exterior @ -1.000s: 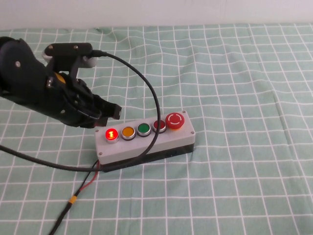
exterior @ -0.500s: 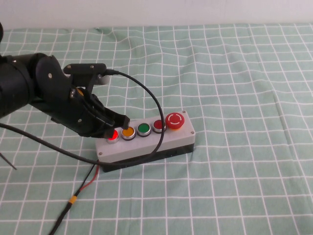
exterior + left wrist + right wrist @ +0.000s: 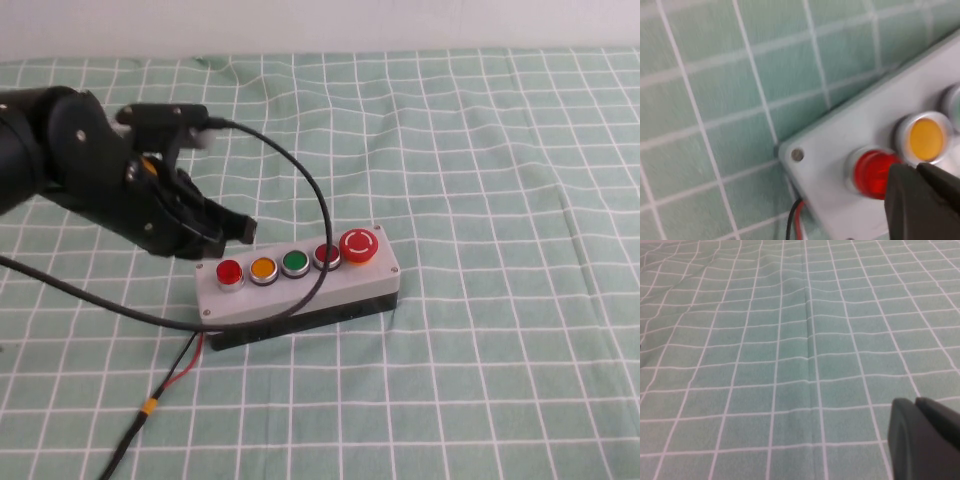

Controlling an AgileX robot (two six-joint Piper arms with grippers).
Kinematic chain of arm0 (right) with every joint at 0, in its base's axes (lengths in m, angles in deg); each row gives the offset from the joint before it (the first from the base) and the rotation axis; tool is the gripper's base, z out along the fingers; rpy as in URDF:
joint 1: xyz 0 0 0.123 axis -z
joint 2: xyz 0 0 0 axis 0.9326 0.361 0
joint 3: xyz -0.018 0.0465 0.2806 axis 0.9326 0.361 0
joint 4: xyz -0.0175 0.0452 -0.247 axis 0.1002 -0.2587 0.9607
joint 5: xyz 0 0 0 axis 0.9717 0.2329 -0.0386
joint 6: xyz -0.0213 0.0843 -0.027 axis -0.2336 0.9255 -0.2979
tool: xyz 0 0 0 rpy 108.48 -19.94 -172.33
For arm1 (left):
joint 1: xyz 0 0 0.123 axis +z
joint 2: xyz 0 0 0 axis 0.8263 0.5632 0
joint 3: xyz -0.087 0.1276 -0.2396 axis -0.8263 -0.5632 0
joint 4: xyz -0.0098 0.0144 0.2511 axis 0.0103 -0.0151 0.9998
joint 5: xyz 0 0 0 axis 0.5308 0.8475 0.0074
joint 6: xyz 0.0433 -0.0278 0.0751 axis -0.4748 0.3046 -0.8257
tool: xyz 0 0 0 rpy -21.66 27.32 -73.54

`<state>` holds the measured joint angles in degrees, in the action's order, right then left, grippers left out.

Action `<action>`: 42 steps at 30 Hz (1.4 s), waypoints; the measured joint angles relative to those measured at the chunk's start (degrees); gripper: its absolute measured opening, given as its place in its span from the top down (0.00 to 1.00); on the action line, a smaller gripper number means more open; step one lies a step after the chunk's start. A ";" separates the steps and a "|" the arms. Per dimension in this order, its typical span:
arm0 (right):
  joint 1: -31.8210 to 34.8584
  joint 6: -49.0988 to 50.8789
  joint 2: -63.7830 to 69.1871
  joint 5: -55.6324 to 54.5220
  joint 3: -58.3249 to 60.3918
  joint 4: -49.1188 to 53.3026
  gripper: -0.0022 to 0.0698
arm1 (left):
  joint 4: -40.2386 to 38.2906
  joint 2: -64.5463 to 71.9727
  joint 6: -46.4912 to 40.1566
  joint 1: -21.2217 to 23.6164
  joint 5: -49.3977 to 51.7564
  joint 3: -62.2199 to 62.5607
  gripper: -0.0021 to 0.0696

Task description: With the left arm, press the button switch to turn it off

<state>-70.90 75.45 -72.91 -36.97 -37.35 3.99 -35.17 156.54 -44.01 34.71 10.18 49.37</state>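
From the high view, the left gripper (image 3: 232, 228) is hovering just beside the grey switch box (image 3: 300, 290), at 12 o'clock from the button switch (image 3: 229, 272), fingers clenched together, clear of it. The switch is sitting unlit at the box's 9 o'clock end, on the checked tabletop (image 3: 480, 150).

The left wrist view is showing the button switch (image 3: 871, 172) beside an orange button (image 3: 926, 140).

In the right wrist view, the right gripper (image 3: 925, 440) is hanging over the cloth, fingers closed.
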 joint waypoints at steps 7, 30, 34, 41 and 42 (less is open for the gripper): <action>0.00 0.00 0.00 0.00 0.00 0.00 0.99 | 0.33 -18.11 0.09 0.00 -0.70 4.40 0.97; 0.00 0.00 0.00 0.00 0.00 0.00 0.99 | 5.33 -75.13 0.22 0.00 -4.37 -18.89 0.97; 0.00 0.00 0.00 0.00 0.00 0.00 0.99 | 5.33 -75.32 0.22 0.00 -4.22 -19.90 0.97; 0.00 0.00 0.00 0.00 0.00 0.00 0.99 | 5.33 -75.32 0.22 0.00 -4.13 -20.05 0.97; 0.00 0.00 0.00 0.00 0.00 0.00 0.99 | 5.33 -75.32 0.22 0.00 -4.09 -20.05 0.97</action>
<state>-70.90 75.45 -72.91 -36.97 -37.35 3.99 -29.85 81.22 -43.78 34.71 6.09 29.32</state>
